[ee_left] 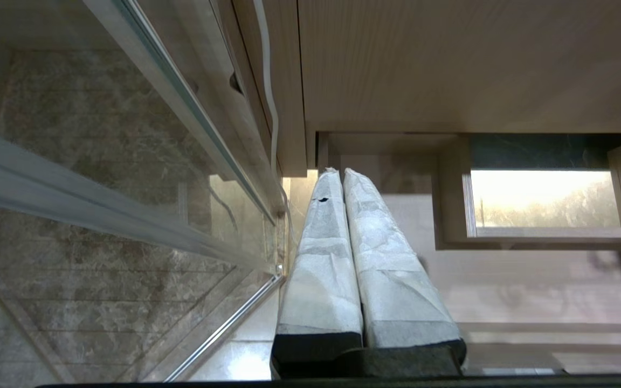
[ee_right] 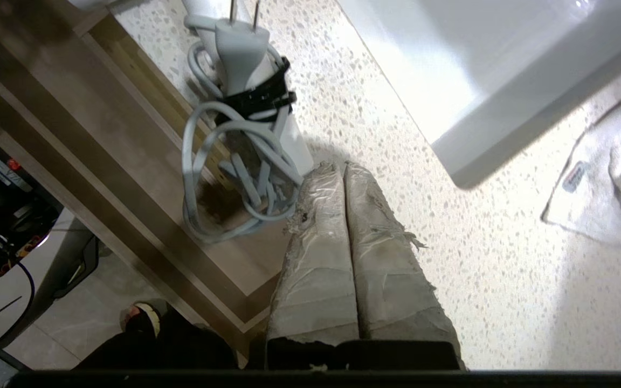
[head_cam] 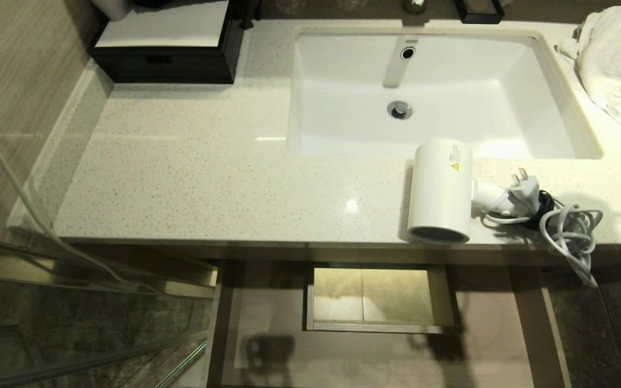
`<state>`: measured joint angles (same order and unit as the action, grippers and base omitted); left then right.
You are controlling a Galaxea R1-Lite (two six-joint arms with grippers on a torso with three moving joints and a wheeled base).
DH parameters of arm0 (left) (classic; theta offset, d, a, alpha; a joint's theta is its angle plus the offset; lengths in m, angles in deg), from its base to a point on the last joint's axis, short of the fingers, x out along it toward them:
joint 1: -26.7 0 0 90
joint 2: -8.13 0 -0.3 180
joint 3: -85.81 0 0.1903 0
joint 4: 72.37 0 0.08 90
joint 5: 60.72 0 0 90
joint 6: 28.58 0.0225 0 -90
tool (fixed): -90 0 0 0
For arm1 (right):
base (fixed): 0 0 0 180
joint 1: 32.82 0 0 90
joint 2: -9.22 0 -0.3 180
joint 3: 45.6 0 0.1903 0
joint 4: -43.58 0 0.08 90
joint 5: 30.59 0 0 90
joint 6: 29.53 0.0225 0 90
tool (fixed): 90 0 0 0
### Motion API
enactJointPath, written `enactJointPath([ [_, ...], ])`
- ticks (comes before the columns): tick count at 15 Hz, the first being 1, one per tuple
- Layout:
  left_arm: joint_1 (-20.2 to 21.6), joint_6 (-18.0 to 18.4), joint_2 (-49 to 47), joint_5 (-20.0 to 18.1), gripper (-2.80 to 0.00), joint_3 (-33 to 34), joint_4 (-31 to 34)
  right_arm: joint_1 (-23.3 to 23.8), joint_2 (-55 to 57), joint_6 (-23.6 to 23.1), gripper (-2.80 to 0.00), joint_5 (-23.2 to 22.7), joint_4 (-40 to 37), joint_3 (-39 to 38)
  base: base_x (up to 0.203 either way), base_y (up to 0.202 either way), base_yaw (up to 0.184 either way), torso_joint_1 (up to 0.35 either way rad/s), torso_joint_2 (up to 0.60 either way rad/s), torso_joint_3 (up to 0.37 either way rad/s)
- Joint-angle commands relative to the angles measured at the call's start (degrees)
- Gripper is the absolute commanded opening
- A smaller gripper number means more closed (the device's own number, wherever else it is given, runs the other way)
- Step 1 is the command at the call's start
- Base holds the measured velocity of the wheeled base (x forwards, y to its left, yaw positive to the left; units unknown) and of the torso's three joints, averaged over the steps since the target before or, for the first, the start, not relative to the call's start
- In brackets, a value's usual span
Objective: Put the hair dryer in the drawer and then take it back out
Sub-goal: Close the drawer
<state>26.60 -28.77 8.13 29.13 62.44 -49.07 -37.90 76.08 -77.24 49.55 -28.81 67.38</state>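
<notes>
The hair dryer (head_cam: 441, 189) lies on the countertop (head_cam: 208, 178) at the sink's (head_cam: 343, 97) 6 o'clock, above the open drawer (head_cam: 267, 323). Both the right gripper (ee_right: 343, 168) and left gripper (ee_left: 341, 172) are closed and empty. Judged state: either nothing is stowed yet or the dryer is already retrieved.

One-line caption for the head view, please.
White plastic hair dryer lies on the speckled countertop beside the white sink, above the open wood-grain drawer.
</notes>
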Motion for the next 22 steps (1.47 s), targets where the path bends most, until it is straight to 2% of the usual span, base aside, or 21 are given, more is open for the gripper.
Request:
enactJointPath([
  [1, 0.0, -0.1, 0.0, 0.0, -2.8, 0.0, 0.0, 4.1, -4.2, -0.3, -2.8, 0.6, 0.1, -1.7, 0.0, 0.0, 0.0, -0.183, 0.1, -0.105],
  [3, 0.0, 0.0, 0.0, 0.0, -2.8, 0.0, 0.0, 6.6, -6.9, 1.3, -2.8, 2.1, 1.6, -3.5, 0.0, 0.0, 0.0, -0.277, 0.13, -0.14],
  [5, 0.0, 0.0, 0.0, 0.0, -2.8, 0.1, 0.0, 7.5, -8.4, 6.9, -2.8, 2.2, 4.7, -5.0, 0.0, 0.0, 0.0, -0.311, 0.12, -0.179],
  [6, 0.0, 0.0, 0.0, 0.0, -2.8, 0.1, 0.0, 8.1, -9.4, 10.4, -2.8, 2.3, 7.0, -6.9, 0.0, 0.0, 0.0, -0.305, 0.11, -0.184],
  [8, 0.0, 0.0, 0.0, 0.0, -2.8, 0.1, 0.0, 8.6, -11.5, 14.3, -2.8, 2.3, 12.6, -12.5, 0.0, 0.0, 0.0, -0.308, 0.09, -0.21],
  [11, 0.0, 0.0, 0.0, 0.0, -2.8, 0.0, 0.0, 8.8, -14.9, 17.5, -2.8, 3.2, 20.8, -19.0, 0.0, 0.0, 0.0, -0.29, 0.06, -0.232],
  [15, 0.0, -0.1, 0.0, 0.0, -2.8, 0.0, 0.0, 8.9, -15.8, 22.4, -2.8, 8.2, 21.7, -19.8, 0.0, 0.0, 0.0, -0.269, 0.03, -0.254],
  [17, -0.1, 0.0, 0.0, 0.0, -2.8, 0.0, 0.0, 8.8, -15.4, 27.0, -2.8, 13.1, 21.7, -19.8, 0.0, 0.0, 0.0, -0.245, -0.02, -0.276],
  [22, 0.0, -0.1, 0.0, 0.0, -2.8, 0.0, 0.0, 8.7, -14.9, 27.6, -2.8, 14.2, 24.2, -20.9, 0.0, 0.0, 0.0, -0.224, -0.07, -0.299],
])
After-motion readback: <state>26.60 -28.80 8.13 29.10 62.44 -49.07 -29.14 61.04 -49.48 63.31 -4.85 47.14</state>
